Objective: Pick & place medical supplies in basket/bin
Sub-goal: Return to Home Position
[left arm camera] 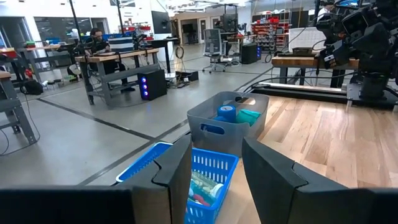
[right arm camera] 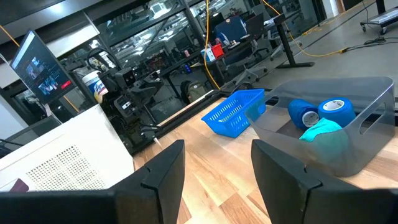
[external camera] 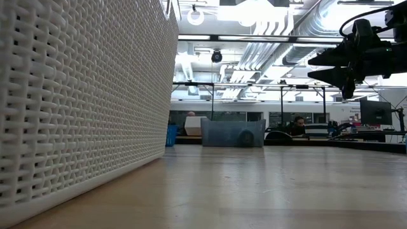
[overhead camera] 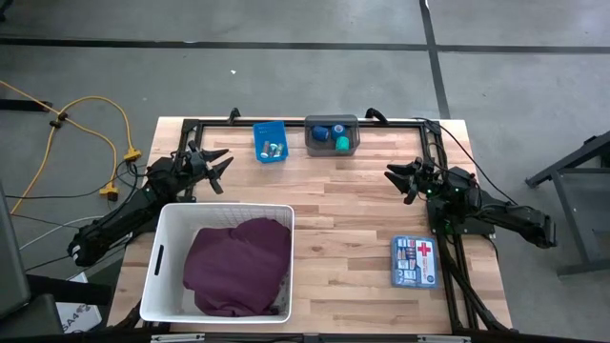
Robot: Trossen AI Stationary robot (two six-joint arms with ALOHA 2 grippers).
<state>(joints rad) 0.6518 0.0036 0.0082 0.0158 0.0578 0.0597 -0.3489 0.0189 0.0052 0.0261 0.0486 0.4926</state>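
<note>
The white basket [overhead camera: 160, 259] stands at the table's near left with a maroon cloth [overhead camera: 238, 267] lying inside it. At the far edge a small blue bin [overhead camera: 270, 141] holds tiny vials [left arm camera: 202, 186]. Beside it, a grey bin [overhead camera: 332, 134] holds blue tape rolls [right arm camera: 303, 113] and a green one [right arm camera: 323, 134]. My left gripper [overhead camera: 217, 170] hovers level above the table's left side, behind the basket, and is open and holding nothing. My right gripper [overhead camera: 400, 181] hovers level at the right side, also open and holding nothing.
A blue-and-white first-aid box [overhead camera: 415, 262] lies flat at the near right. A black frame rail [overhead camera: 400, 122] runs along the far edge and down the right side. Bare wood [overhead camera: 343, 210] lies between the basket, the bins and the box.
</note>
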